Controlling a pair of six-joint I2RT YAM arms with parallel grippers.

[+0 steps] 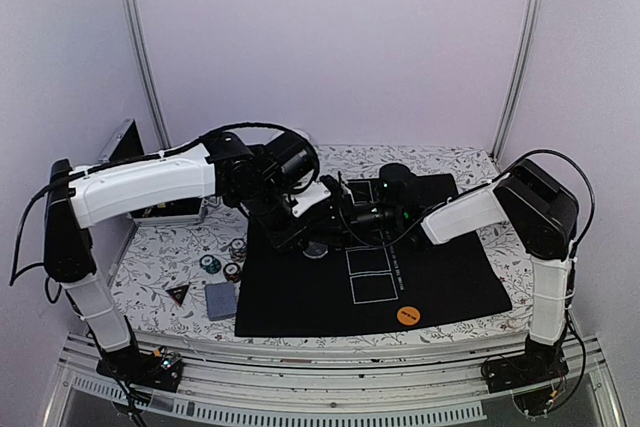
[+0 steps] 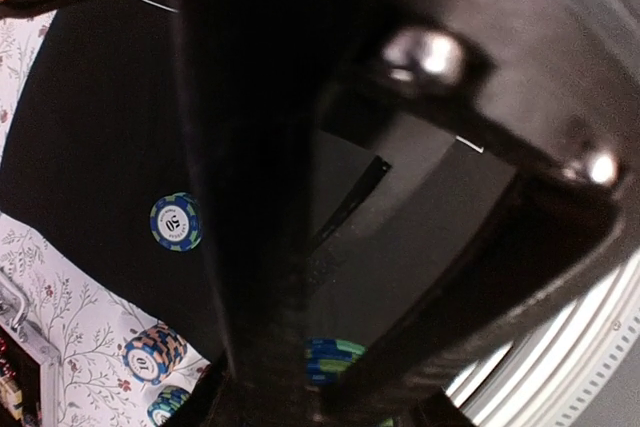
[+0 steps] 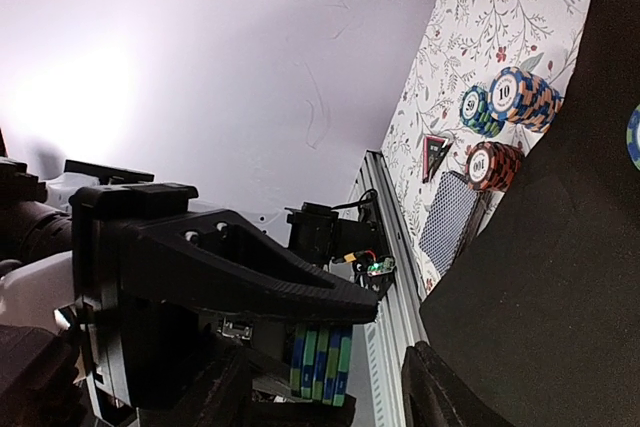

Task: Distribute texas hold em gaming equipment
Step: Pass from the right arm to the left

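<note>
My left gripper [image 1: 318, 222] hovers over the black mat [image 1: 440, 277] and is shut on a small stack of blue-green poker chips [image 2: 335, 362]. The same stack shows in the right wrist view [image 3: 320, 362] under the left finger. My right gripper [image 1: 345, 215] meets it from the right; its jaws stand open on either side of the stack [image 3: 320, 392]. One blue-green "50" chip [image 2: 176, 222] lies flat on the mat below. Left of the mat are chip stacks [image 3: 520, 97] [image 3: 492, 165], a black-red triangle marker [image 3: 436, 154] and grey-blue cards [image 3: 450, 217].
The silver case [image 1: 150, 177] stands open at the back left. An orange button disc [image 1: 407, 314] lies near the mat's front edge. White card outlines [image 1: 368, 275] are printed mid-mat. The table rail [image 1: 330, 372] runs along the front.
</note>
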